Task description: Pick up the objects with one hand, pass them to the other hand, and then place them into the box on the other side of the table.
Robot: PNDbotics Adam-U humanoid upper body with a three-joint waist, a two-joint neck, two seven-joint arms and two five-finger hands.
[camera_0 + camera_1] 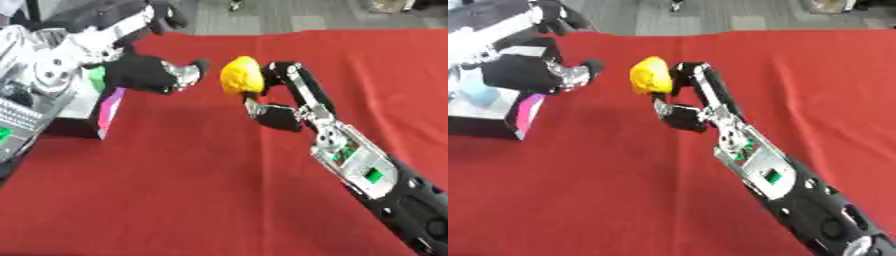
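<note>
A yellow lumpy object hangs above the red table, held by my right hand, whose fingers and thumb curl round it from the right. My left hand comes in from the left higher up, its fingertips a short gap from the yellow object, fingers reaching out and relaxed with nothing in them. A box with a white top and pink side stands at the table's left edge, just below the left arm.
The red cloth covers the whole table. Grey floor shows beyond the far edge. My right forearm crosses the lower right of the table.
</note>
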